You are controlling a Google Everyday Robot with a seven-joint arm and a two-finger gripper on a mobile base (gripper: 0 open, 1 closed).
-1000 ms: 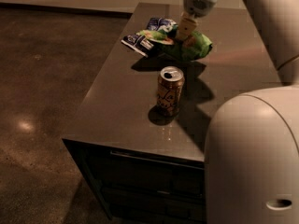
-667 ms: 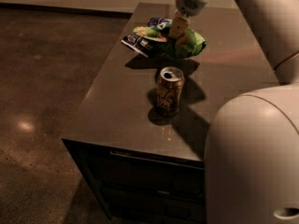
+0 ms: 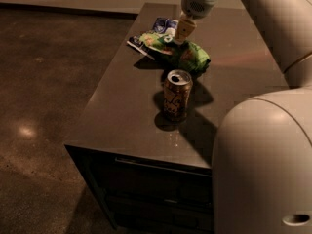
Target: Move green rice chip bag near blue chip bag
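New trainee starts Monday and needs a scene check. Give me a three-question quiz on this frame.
1. True or false: the green bag lies right against the blue bag.
2. Which stands nearest the camera on the table? A) can B) green bag C) blue bag
3. Fill in: the gripper is down at the ____ bag, at the table's far end.

Key: 1 true. 2 A. 3 green.
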